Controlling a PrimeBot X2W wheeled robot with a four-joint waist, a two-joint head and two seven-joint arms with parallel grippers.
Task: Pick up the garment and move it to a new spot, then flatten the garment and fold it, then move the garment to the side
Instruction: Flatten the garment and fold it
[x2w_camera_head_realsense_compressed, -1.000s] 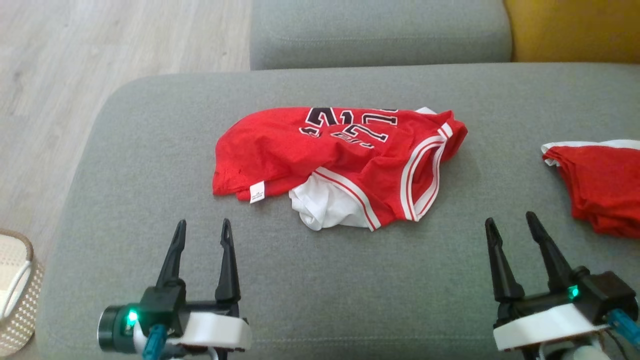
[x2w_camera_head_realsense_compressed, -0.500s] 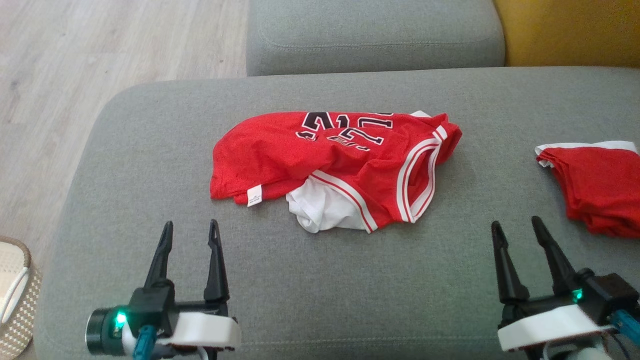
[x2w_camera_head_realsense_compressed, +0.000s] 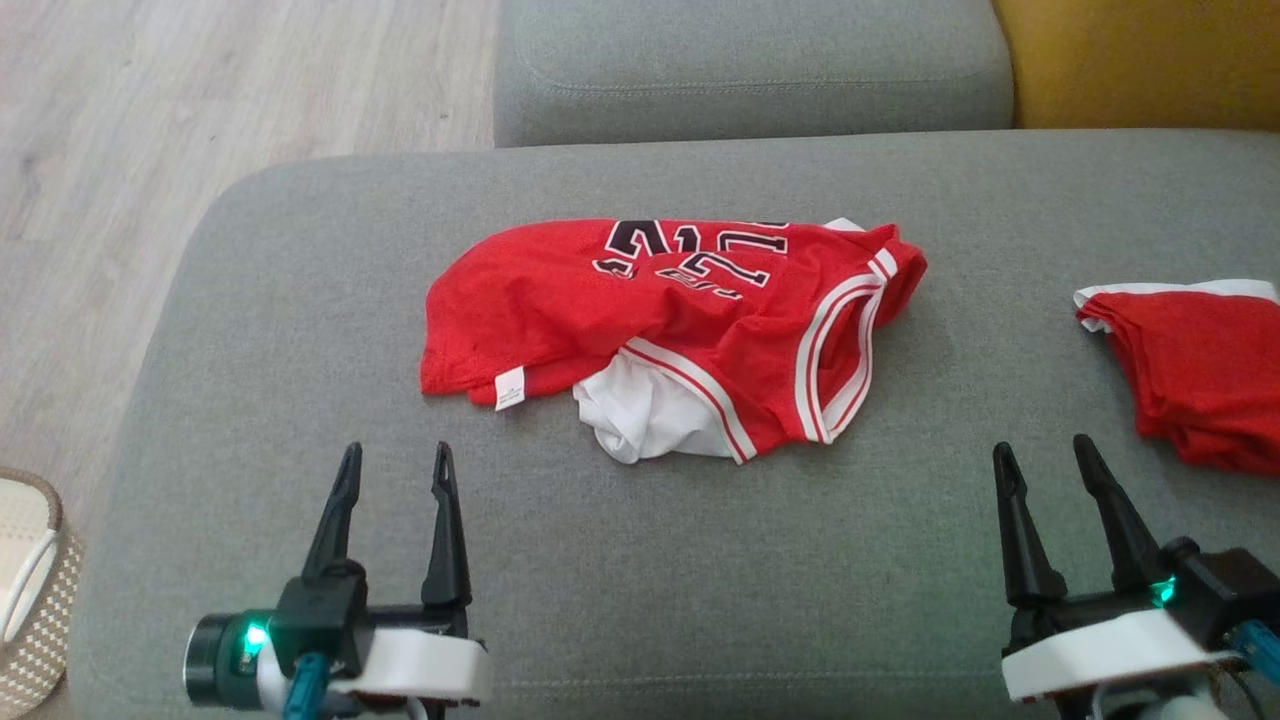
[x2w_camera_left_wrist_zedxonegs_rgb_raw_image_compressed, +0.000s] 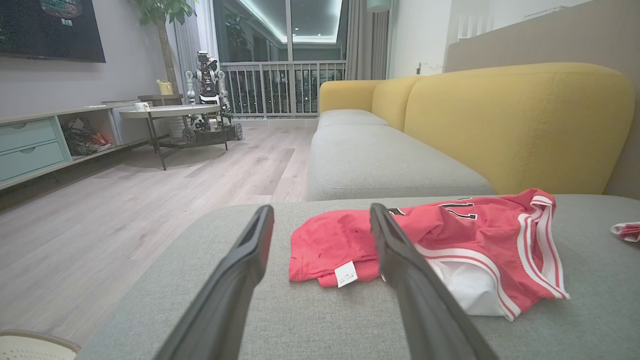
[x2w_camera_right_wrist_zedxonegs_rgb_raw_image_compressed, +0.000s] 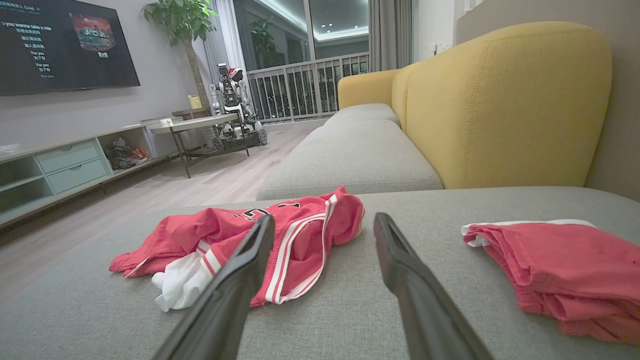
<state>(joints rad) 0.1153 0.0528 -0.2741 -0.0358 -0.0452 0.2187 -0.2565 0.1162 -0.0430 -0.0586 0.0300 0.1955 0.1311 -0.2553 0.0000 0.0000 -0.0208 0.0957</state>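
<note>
Nearest, the left gripper (x2w_camera_head_realsense_compressed: 396, 452) and the right gripper (x2w_camera_head_realsense_compressed: 1043, 447) hang over the front of the wide grey fabric sofa cushion (x2w_camera_head_realsense_compressed: 640, 580), each with its two dark fingers spread apart and empty. Beyond them, mid-cushion, lies the crumpled red mesh jersey with white striped trim (x2w_camera_head_realsense_compressed: 560, 310), white lining spilling from its near edge; its creased black print may be numerals. Well to its right sits a folded red cloth with a white edge (x2w_camera_head_realsense_compressed: 1200, 370). Behind stands a yellow upholstered sofa back (x2w_camera_head_realsense_compressed: 1140, 60).

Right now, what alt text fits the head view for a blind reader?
A crumpled red jersey lies on a grey sofa seat. Left hand and right hand are open before it; another red garment lies at right.
</note>
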